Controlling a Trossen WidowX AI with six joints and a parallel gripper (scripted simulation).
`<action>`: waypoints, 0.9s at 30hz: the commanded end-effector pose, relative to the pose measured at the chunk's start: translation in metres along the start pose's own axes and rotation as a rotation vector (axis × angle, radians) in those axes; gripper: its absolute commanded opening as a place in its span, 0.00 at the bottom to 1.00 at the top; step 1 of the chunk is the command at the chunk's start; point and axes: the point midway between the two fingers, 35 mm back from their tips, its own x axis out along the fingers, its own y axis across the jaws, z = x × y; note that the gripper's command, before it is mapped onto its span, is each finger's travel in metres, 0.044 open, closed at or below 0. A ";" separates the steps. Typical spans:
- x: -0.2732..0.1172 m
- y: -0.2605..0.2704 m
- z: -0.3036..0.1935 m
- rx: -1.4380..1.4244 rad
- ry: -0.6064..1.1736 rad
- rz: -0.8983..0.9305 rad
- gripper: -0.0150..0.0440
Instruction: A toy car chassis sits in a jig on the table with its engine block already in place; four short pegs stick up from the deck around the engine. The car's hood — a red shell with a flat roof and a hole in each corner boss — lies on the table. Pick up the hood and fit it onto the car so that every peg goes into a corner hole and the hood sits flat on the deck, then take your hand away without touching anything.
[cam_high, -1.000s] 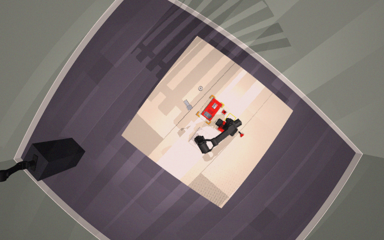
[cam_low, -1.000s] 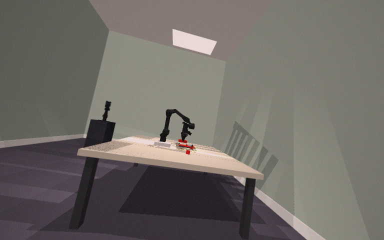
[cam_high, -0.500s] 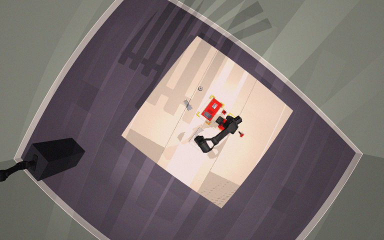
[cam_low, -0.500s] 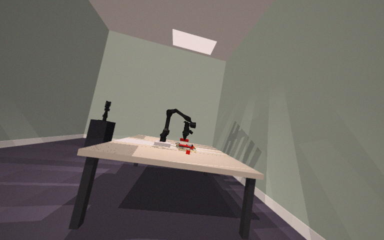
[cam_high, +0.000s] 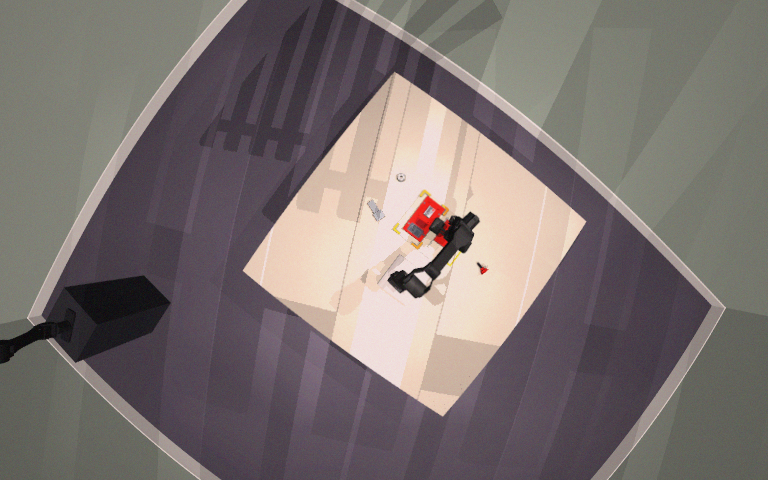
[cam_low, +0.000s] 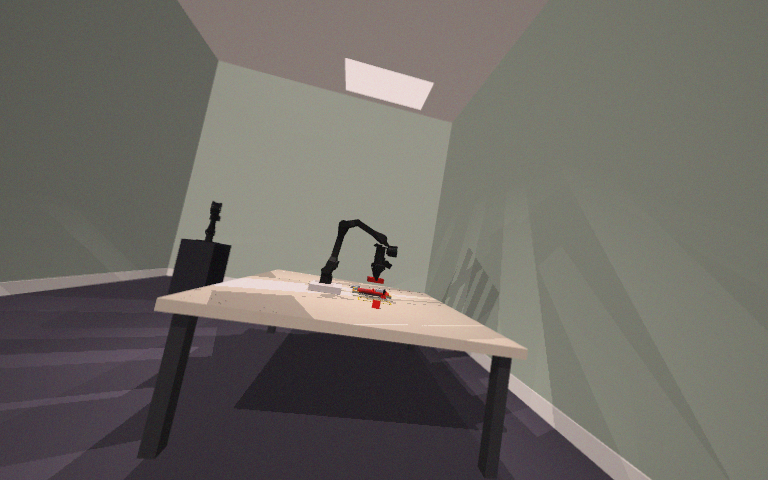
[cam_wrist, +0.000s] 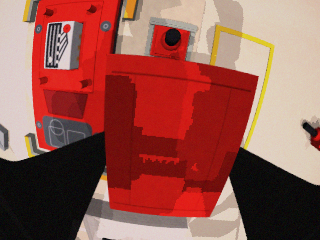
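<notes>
The red hood (cam_wrist: 175, 135) (cam_low: 374, 279) is held roof up between the fingers of my gripper (cam_wrist: 171, 146) (cam_low: 376, 276), which is shut on its two sides. It hangs above the table, beside the chassis and overlapping its edge in the wrist view. The red chassis (cam_wrist: 62, 10) (cam_high: 420, 219) sits in its jig with yellow and grey corners (cam_wrist: 129, 9) (cam_high: 396, 228). The white and grey engine block (cam_wrist: 62, 45) (cam_high: 429, 211) is on the deck, with red pegs (cam_wrist: 48, 12) (cam_wrist: 91, 9) (cam_wrist: 43, 80) (cam_wrist: 87, 84) around it. The hood's corner holes are not visible.
A small red block with a black knob (cam_wrist: 172, 37) stands beside the chassis. A yellow outline (cam_wrist: 245, 36) lies to the right. Farther right is a red and black piece (cam_wrist: 316, 137) (cam_high: 482, 270). A grey bracket (cam_high: 375, 210) and a small ring lie beyond the chassis.
</notes>
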 end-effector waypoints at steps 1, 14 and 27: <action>-0.001 0.017 0.013 0.003 -0.002 0.003 0.25; -0.003 0.076 0.046 0.030 -0.004 0.012 0.25; -0.002 0.114 0.058 0.046 -0.004 0.017 0.25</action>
